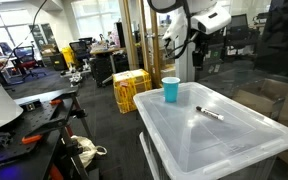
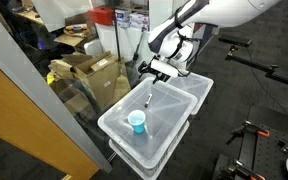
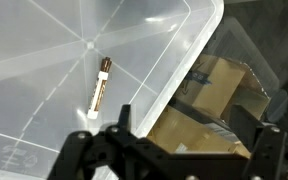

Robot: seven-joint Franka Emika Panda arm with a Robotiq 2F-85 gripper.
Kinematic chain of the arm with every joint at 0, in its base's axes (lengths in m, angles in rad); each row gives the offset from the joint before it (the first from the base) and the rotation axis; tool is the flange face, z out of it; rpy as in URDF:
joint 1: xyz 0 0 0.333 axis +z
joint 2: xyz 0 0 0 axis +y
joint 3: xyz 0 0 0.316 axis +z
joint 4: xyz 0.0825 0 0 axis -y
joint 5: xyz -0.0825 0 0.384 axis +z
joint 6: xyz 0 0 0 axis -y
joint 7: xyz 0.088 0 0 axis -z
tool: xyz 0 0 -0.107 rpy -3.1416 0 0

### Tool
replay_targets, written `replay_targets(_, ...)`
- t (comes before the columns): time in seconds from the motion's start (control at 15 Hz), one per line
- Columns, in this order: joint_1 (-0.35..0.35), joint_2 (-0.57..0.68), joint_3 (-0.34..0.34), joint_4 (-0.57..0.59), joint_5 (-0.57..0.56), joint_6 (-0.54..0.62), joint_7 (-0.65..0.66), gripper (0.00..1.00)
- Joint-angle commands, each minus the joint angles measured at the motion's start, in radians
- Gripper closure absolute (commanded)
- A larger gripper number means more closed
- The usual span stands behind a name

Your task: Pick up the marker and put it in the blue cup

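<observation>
The marker [image 1: 210, 113] is a short dark stick with a lighter section, lying flat on the translucent lid of a plastic bin [image 1: 224, 145]. It also shows in the other exterior view [image 2: 149, 100] and in the wrist view [image 3: 99, 85]. The blue cup [image 1: 171, 90] stands upright on the lid near one corner, apart from the marker, and is seen in both exterior views [image 2: 136, 121]. My gripper [image 3: 189, 140] [image 2: 159, 68] is open and empty, held above the bin's edge, up and off to the side of the marker.
A yellow crate [image 1: 131, 90] stands on the floor beyond the bin. Cardboard boxes [image 2: 89, 70] sit beside the bin, right under the gripper in the wrist view [image 3: 219, 90]. A second bin lid [image 2: 189, 88] adjoins the first.
</observation>
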Motion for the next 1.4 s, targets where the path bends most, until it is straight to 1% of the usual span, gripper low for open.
replay_targets(0.0,-0.027,0.074,0.009,0.091,-0.05,-0.032,0.085,0.0)
replay_targets(0.2,-0.032,0.123,0.004,0.138,-0.093,-0.053,0.153,0.0)
replay_targets(0.6,-0.035,0.189,-0.01,0.222,-0.199,-0.169,0.309,0.0)
replay_targets(0.8,-0.018,0.218,-0.036,0.259,-0.258,-0.194,0.413,0.0)
replay_targets(1.07,0.016,0.251,-0.087,0.29,-0.366,-0.202,0.592,0.0)
replay_targets(1.13,-0.024,0.228,-0.034,0.246,-0.342,-0.153,0.512,0.0)
replay_targets(1.33,-0.025,0.237,-0.032,0.249,-0.351,-0.153,0.522,0.0)
